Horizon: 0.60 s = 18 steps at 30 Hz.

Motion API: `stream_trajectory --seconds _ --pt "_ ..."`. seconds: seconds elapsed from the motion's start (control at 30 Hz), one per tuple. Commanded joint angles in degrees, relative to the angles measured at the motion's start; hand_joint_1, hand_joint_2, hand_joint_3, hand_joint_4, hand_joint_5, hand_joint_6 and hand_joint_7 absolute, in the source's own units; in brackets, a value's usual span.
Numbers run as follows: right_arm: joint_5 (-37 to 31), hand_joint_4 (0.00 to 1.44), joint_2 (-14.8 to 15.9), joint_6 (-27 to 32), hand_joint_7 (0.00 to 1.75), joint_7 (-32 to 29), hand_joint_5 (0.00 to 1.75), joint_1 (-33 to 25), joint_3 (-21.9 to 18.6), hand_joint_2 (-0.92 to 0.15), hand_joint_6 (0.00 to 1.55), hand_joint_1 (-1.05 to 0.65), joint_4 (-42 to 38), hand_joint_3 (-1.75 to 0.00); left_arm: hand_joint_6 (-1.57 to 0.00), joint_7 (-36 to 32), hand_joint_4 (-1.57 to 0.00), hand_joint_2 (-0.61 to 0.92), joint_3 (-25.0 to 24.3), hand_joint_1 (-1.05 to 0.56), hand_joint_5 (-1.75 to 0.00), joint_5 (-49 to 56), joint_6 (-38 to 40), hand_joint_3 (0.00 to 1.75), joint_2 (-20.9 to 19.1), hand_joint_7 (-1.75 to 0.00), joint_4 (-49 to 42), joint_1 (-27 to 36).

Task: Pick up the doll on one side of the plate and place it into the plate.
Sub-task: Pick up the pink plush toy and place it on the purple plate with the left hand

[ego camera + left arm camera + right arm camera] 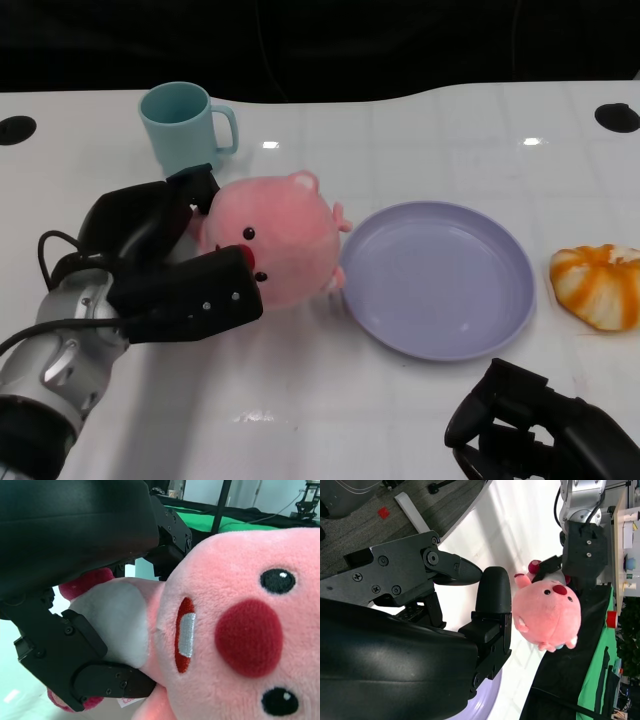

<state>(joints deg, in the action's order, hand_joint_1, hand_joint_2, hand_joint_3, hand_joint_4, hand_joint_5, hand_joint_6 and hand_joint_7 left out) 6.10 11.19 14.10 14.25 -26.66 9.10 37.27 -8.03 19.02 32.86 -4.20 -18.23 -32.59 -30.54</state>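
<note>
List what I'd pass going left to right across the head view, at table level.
Left hand gripping the pink doll → purple plate → orange-and-white toy at the right edge. The blue mug sits farther back, above the hand and doll, so I leave it out.

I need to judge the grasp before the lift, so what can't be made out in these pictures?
- Head view: most of the pink doll's body below the head, hidden by the left hand around it.
- Head view: the right hand, cut off by the picture's lower edge.
- Left wrist view: the purple plate, blocked by the doll filling the picture.
</note>
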Motion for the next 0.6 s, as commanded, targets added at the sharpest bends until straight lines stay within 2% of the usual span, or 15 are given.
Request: stream_trajectory --seconds 0.03,0.17,0.4,0.47,0.53,0.6 --pt "-0.4 0.66 0.2 -0.6 1.69 -0.3 1.75 -0.1 0.2 -0.83 0.44 -0.22 0.4 -0.68 -0.73 1.7 -0.92 0.49 -1.4 -0.14 -1.75 -0.4 1.5 1.00 -1.1 -1.75 3.4 0.3" --pt "-0.8 0.66 0.2 -1.0 1.69 -0.2 1.75 0.1 0.4 -0.83 0.44 -0.22 0.1 -0.68 -0.72 3.6 -0.92 0.48 -1.4 -0.16 -1.75 -0.2 2.0 1.00 -0.4 -1.75 6.7 -0.3" --pt "-0.9 0.66 -0.3 -0.3 1.70 -0.3 1.75 0.8 0.8 -0.82 0.44 -0.22 -0.4 -0.69 -0.77 4.0 -0.94 0.36 -0.1 -0.15 -1.75 0.2 1.5 1.31 3.6 -1.75 6.0 -4.3" --pt "-1.0 0.67 -0.3 -0.1 1.70 -0.4 1.75 0.8 0.9 -0.82 0.44 -0.22 -0.2 -0.69 -0.77 4.3 -0.94 0.34 0.4 -0.16 -1.75 0.5 1.3 1.32 4.6 -1.75 5.2 -5.5" --pt "-1.2 0.67 -0.3 -0.4 1.70 -0.4 1.75 0.8 1.1 -0.82 0.44 -0.22 -0.2 -0.70 -0.75 5.1 -0.92 0.39 1.1 -0.17 -1.75 0.5 1.9 1.18 5.9 -1.75 4.4 -6.9" --pt "-1.1 0.67 -0.3 -0.6 1.70 -0.4 1.75 0.7 1.2 -0.82 0.44 -0.22 -0.2 -0.70 -0.77 5.5 -0.92 0.39 1.8 -0.18 -1.75 0.5 2.2 1.15 7.1 -1.69 3.3 -8.3"
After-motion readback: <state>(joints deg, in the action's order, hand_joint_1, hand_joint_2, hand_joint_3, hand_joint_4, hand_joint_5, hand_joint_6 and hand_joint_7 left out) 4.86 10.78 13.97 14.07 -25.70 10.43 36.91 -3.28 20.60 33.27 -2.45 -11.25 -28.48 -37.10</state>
